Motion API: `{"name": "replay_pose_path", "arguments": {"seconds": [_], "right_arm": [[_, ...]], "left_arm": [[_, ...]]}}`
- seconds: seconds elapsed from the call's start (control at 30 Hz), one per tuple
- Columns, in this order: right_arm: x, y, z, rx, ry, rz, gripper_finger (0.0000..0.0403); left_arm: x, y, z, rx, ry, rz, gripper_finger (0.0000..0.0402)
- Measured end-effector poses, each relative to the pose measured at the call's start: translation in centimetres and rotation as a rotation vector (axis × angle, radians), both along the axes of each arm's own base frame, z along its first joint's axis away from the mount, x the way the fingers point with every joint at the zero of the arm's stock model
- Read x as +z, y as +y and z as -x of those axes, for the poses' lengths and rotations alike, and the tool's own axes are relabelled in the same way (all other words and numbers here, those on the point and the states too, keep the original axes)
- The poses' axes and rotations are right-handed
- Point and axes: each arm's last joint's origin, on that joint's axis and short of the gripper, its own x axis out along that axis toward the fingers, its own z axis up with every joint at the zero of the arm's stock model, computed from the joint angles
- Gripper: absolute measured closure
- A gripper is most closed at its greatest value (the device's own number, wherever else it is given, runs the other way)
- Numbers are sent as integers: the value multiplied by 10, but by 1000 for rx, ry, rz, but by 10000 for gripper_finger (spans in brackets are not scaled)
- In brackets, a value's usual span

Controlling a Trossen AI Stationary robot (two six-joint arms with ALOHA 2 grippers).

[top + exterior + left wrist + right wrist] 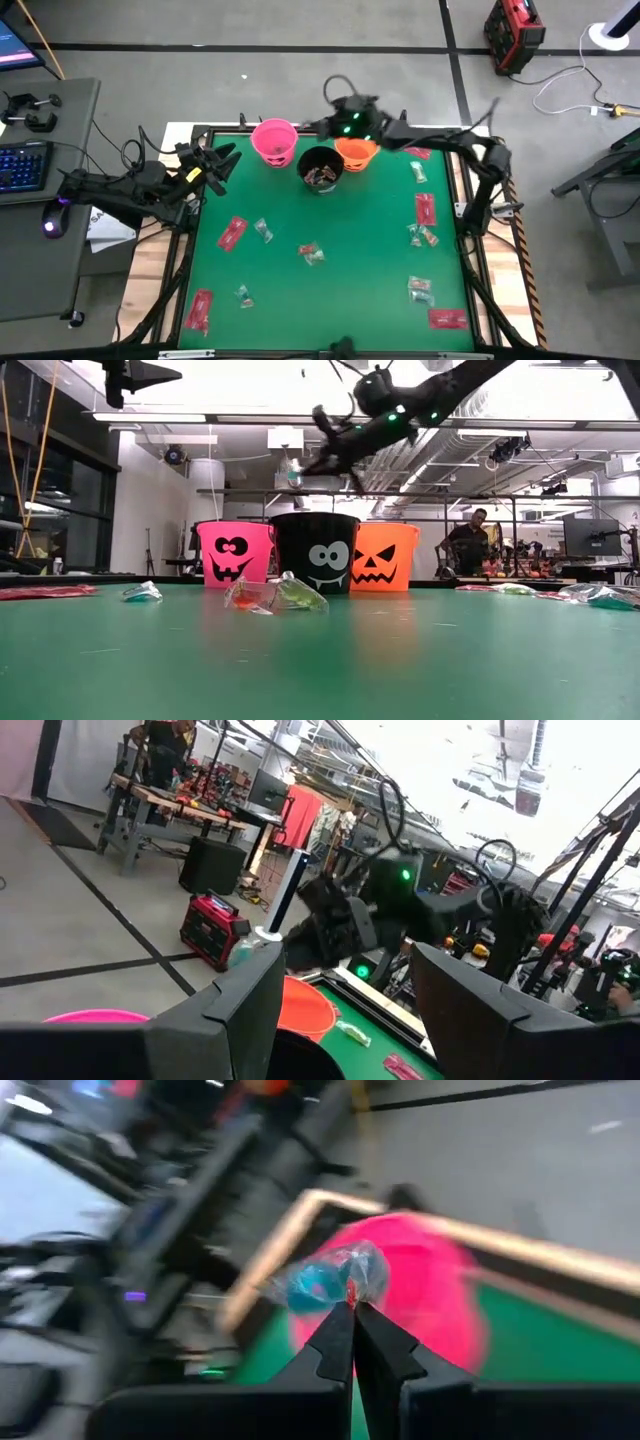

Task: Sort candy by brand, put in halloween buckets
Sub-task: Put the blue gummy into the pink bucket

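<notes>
Three pails stand in a row at the table's far edge: pink [274,140], black [320,168] with red packets inside, and orange [356,152]. Red packets [232,233] and small crinkly pieces [311,253] lie scattered on the green mat. My right gripper [352,1312] reaches across from the right. It is raised above the pails beside the pink one [420,1295] and shut on a clear-wrapped teal candy [325,1280]. My left gripper [345,1010] hovers open at the table's left edge [215,165], touching nothing. My right gripper pinches the clear wrapper's edge [349,1292] between its two fingertips. The fingers come from the table's right, slanting slightly down. The candy sticks out past the fingertips, lifted clear, with the pink pail behind it.
More red packets lie near the right edge [425,208] and at the near corners [200,308] [447,319]. Small pieces sit at the right side [421,236] [420,290]. A desk with a keyboard [25,165] stands left of the table. A person [465,545] is far behind.
</notes>
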Motion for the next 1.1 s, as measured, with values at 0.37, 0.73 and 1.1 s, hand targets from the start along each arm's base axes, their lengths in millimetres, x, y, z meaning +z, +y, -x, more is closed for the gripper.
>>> {"name": "replay_pose_path", "arguments": {"seconds": [0.37, 0.73, 1.1], "right_arm": [[-30, 0, -69, 28, -74, -84, 403], [-25, -11, -105, 126, 220, 11, 367], [11, -27, -91, 292, 282, 85, 165]], "left_arm": [[0, 0, 0, 0, 0, -1, 198], [0, 0, 0, 1, 1, -1, 198], [0, 0, 0, -1, 4, -2, 198]]}}
